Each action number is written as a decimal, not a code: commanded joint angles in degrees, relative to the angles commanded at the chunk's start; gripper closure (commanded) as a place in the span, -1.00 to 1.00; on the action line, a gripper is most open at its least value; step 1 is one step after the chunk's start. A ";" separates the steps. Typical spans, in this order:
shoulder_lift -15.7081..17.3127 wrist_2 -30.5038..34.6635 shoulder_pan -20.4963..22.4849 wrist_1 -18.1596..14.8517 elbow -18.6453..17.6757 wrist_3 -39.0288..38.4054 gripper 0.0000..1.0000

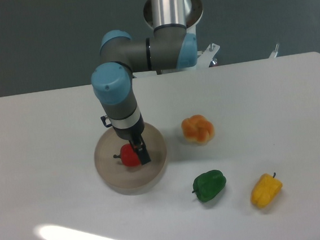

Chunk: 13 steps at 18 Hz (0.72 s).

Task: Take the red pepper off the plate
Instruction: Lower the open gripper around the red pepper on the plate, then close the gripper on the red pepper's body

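The red pepper [127, 156] lies on the beige plate [112, 180] at the left centre of the white table. My gripper [141, 154] points down over the plate, its dark fingers covering the pepper's right side and reaching down to it. From this angle the fingers merge into one dark shape, so I cannot tell whether they stand open or are shut on the pepper. The pepper's short dark stem pokes out to the left.
An orange-brown bread roll sits right of the plate. A green pepper [209, 185] and a yellow pepper [266, 190] lie nearer the front right. The arm's base stands at the table's far edge.
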 joint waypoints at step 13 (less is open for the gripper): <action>-1.67 0.00 -0.53 1.58 -1.76 0.61 -1.00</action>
